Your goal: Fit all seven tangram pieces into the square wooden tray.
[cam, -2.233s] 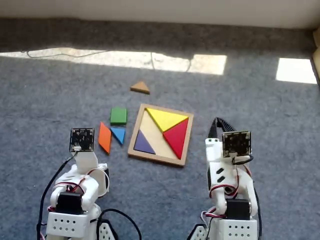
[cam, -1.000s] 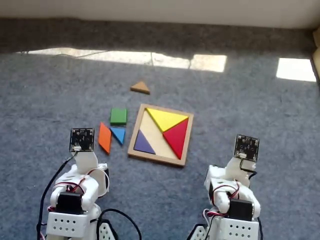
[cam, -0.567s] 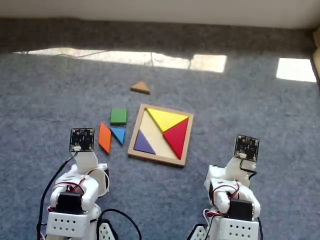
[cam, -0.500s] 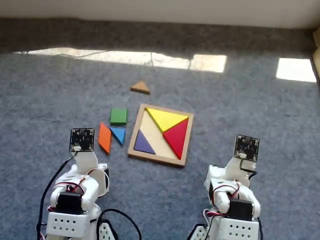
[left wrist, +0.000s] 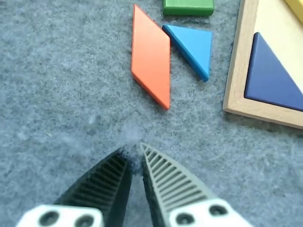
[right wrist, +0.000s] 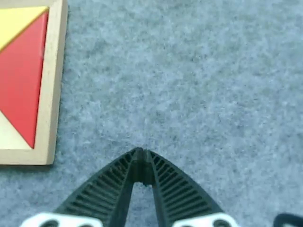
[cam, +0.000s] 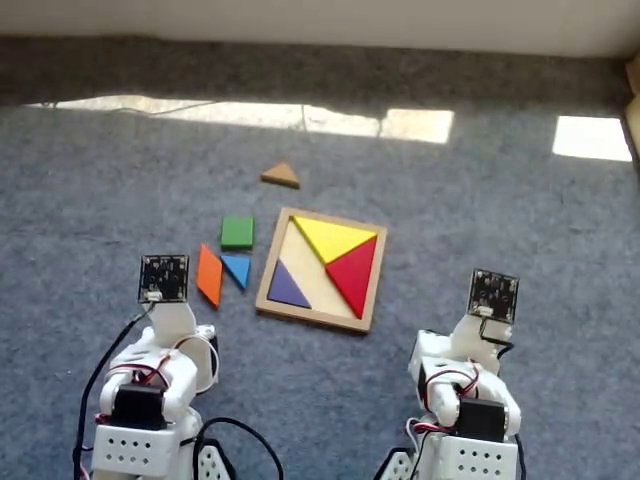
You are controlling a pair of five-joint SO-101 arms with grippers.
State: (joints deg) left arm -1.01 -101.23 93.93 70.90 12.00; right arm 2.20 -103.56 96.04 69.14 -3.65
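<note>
Midway through the puzzle, three of the seven tangram pieces lie inside the square wooden tray (cam: 310,317) on the grey-carpeted counter (cam: 500,200): the yellow triangle (cam: 330,238), the red triangle (cam: 355,272) and the dark blue triangle (cam: 288,287), with bare wood showing between them. Four pieces wait outside the tray. The green square (cam: 237,232), light blue triangle (cam: 237,268) and orange parallelogram (cam: 209,274) cluster just beside the tray's rim on the left arm's side, the parallelogram farthest from the tray. The tan triangle (cam: 281,176) sits apart, beyond the tray's far corner. The left gripper (left wrist: 134,150) hovers over the carpet off the tray's near corner, close to the parallelogram's tip, its jaws drawn nearly together and holding nothing. The right gripper (right wrist: 141,153) hangs off the tray's opposite side, near the corner by the red triangle, its jaws pressed together and empty. The step in hand appears to be picking up a fourth piece. The next move likely calls for the left gripper to spread its jaws, drop over the parallelogram or the light blue triangle and pinch it across its thin edges. It would then turn the piece to match the vacant wood beside the dark blue triangle.
</note>
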